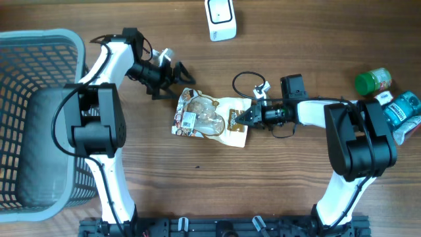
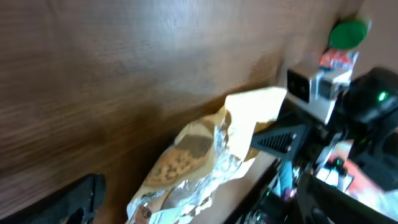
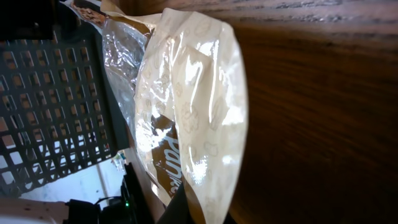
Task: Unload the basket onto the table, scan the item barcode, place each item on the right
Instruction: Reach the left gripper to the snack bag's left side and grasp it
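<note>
**A:** Where is the snack bag (image 1: 210, 117), and who has it?

**B:** It lies flat on the wooden table (image 1: 283, 191). The right gripper (image 1: 243, 118) is pinched tight on the bag's right edge. The left gripper (image 1: 176, 82) hangs just off the bag's upper-left corner, jaws spread wide, holding nothing.

**A:** How much room is there around the bag?

**B:** On the near side of the bag there is bare wood down to the arm bases. Beyond the bag's far side, well apart from it, a white scanner (image 1: 221, 18) sits at the table's back edge. To the bag's left, past the left arm, a grey mesh basket (image 1: 39, 39) runs out of frame. Well to the bag's right stand a green-lidded jar (image 1: 372, 81) and a blue-labelled bottle (image 1: 401, 108).

**A:** What do the wrist cameras add?

**B:** The left wrist looks along the bag. It shows crinkled clear film over pale brown pieces, with the right gripper's dark fingers clamped on the cream far end. The right wrist shows that cream end in the middle of the frame, with the basket's mesh beyond the bag. The overhead best shows the white label (image 1: 188, 120) on the bag's left part, but its print is too small to read.
</note>
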Robot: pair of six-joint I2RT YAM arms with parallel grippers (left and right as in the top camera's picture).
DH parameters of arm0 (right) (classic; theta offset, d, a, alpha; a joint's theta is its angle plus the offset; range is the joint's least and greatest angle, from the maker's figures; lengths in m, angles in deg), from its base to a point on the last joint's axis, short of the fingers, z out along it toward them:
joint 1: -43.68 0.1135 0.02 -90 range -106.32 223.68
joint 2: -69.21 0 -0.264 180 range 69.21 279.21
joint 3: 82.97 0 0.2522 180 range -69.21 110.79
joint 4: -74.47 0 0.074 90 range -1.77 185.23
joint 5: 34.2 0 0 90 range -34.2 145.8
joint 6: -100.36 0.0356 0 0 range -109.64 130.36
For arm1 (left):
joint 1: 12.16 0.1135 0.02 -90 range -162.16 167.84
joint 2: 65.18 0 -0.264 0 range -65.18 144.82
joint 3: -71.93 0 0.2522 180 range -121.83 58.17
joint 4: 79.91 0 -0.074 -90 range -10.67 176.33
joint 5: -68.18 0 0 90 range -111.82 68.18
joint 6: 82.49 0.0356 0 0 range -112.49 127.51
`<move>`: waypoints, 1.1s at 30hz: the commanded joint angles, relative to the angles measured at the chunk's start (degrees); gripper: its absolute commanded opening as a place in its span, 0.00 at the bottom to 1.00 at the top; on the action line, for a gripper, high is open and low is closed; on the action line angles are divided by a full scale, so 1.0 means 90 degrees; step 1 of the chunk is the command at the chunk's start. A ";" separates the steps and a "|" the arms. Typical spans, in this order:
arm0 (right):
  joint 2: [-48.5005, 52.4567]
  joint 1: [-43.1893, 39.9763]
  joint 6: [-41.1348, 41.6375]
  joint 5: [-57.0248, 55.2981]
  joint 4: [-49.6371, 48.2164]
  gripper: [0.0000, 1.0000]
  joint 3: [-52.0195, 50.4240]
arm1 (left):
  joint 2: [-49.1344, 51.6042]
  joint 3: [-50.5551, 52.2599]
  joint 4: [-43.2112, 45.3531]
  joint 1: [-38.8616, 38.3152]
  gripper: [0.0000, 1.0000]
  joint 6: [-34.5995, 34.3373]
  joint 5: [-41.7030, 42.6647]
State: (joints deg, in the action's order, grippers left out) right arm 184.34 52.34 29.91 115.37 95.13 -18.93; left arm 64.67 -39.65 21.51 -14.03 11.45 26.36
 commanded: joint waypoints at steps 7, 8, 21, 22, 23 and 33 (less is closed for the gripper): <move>-0.0114 -0.0015 0.0002 0.0109 0.0027 0.05 -0.0027 | 0.0041 0.1506 0.0831 -0.0005 0.46 0.1042 0.0906; -0.0114 -0.0015 0.0000 0.0109 0.0027 0.05 -0.0027 | 0.0041 0.1557 0.0835 -0.0002 0.31 0.1044 0.0901; -0.0114 -0.0051 -0.0015 0.0109 0.0095 0.05 -0.0029 | 0.0039 0.1600 0.0986 0.0121 0.04 0.1013 0.0855; -0.0114 -0.0092 -0.0085 0.0107 0.0160 0.05 -0.0027 | 0.0039 0.1600 0.0967 0.0202 0.04 0.1015 0.0855; -0.0114 -0.0189 -0.0294 0.0083 0.0289 0.04 -0.0027 | 0.0039 0.1600 0.0935 0.0335 0.04 0.1015 0.0855; -0.0114 -0.0714 -0.1066 -0.0192 0.1115 0.05 -0.0027 | 0.0039 0.1603 0.0823 0.0967 0.04 0.1020 0.0860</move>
State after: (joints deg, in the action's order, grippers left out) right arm 184.25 44.74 24.40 115.55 103.65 -18.90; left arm 64.69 -25.66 29.12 -4.69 19.89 33.16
